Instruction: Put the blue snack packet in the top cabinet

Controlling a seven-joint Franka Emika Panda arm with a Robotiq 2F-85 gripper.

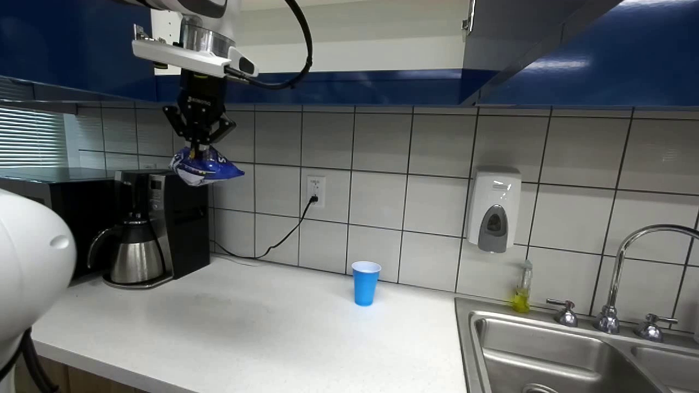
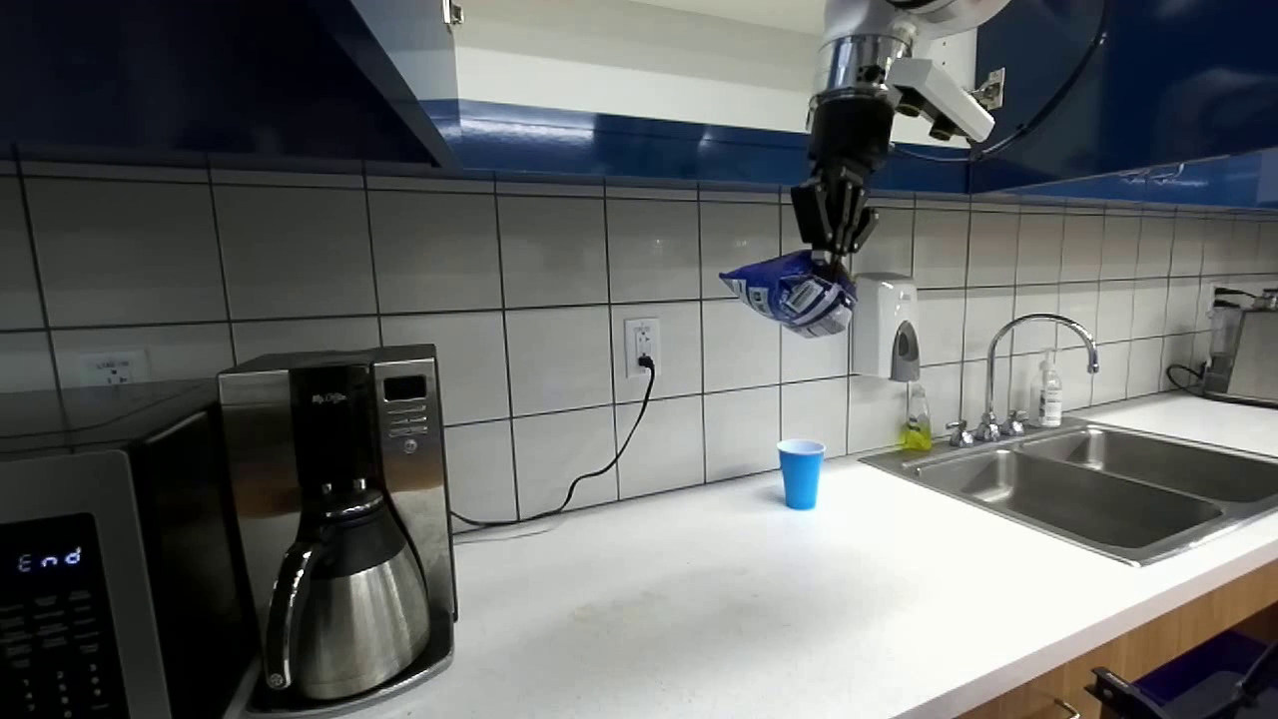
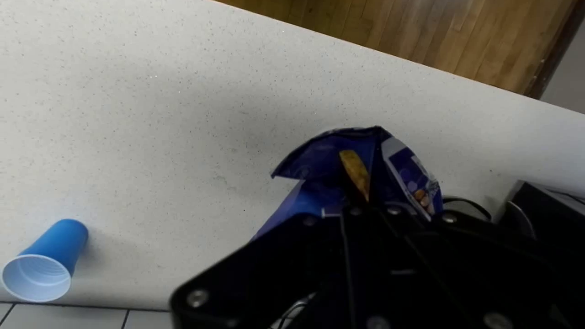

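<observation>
The blue snack packet point(image 1: 221, 170) hangs pinched in my gripper point(image 1: 200, 148), in the air high above the counter. It also shows in an exterior view point(image 2: 784, 292) under the gripper point(image 2: 834, 258). In the wrist view the crumpled packet point(image 3: 315, 196) bulges out around the closed fingers point(image 3: 358, 201); part of it is hidden behind them. The top cabinet point(image 1: 355, 87) is open with its pale interior showing; its blue lower edge point(image 2: 619, 145) shows in both exterior views. Gripper and packet hang below that lower edge, apart from it, with the wrist in front of the opening.
A bright blue cup point(image 1: 365, 284) stands on the white counter point(image 2: 699, 609). A coffee maker point(image 2: 409, 479) and microwave point(image 2: 60, 559) stand at one end, a sink point(image 1: 546, 349) with a faucet at the other. Open blue doors point(image 1: 579, 65) point(image 2: 1128, 90) flank the cabinet opening. A soap dispenser point(image 1: 496, 207) hangs on the wall.
</observation>
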